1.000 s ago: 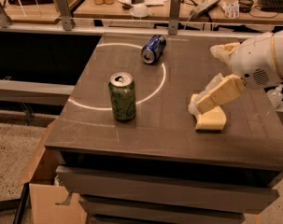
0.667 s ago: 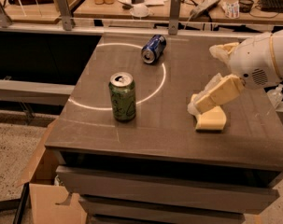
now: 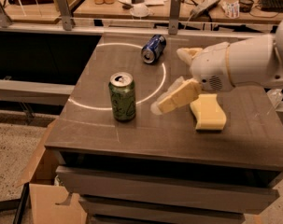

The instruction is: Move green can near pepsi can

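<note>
standing upright on the table [image 3: 131, 141], the green can [image 3: 122, 97] sits apart from the pepsi can [image 3: 153, 49], which lies on its side at its 1 o'clock. pincer [image 3: 184, 116] hovers at the green can's 3 o'clock, spread wide, holding nothing.

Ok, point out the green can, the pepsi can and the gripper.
green can [image 3: 122, 101], camera view, on its green side wall.
pepsi can [image 3: 153, 49], camera view, on its blue side wall.
gripper [image 3: 184, 117], camera view, midway between its open fingertips, right of the green can.
</note>
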You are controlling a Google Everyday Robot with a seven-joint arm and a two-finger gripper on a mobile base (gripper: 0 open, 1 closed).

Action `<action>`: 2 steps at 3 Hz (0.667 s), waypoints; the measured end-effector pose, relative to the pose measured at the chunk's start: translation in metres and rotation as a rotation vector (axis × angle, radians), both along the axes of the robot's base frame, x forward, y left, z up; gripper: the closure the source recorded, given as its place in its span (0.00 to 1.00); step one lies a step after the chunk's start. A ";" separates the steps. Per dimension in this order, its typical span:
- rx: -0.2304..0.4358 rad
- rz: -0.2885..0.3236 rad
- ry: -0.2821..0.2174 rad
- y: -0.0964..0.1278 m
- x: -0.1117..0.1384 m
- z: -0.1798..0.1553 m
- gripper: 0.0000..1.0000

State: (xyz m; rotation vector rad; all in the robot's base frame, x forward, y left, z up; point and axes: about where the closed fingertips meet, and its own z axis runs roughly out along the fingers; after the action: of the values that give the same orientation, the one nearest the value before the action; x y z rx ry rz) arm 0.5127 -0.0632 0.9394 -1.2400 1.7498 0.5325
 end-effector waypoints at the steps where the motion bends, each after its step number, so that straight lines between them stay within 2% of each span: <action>1: 0.056 0.039 0.004 0.034 0.003 -0.010 0.00; 2: 0.093 0.060 0.015 0.061 0.004 -0.024 0.00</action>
State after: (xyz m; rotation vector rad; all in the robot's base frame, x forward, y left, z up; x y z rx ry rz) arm 0.5170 -0.0023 0.9154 -1.2291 1.6852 0.6524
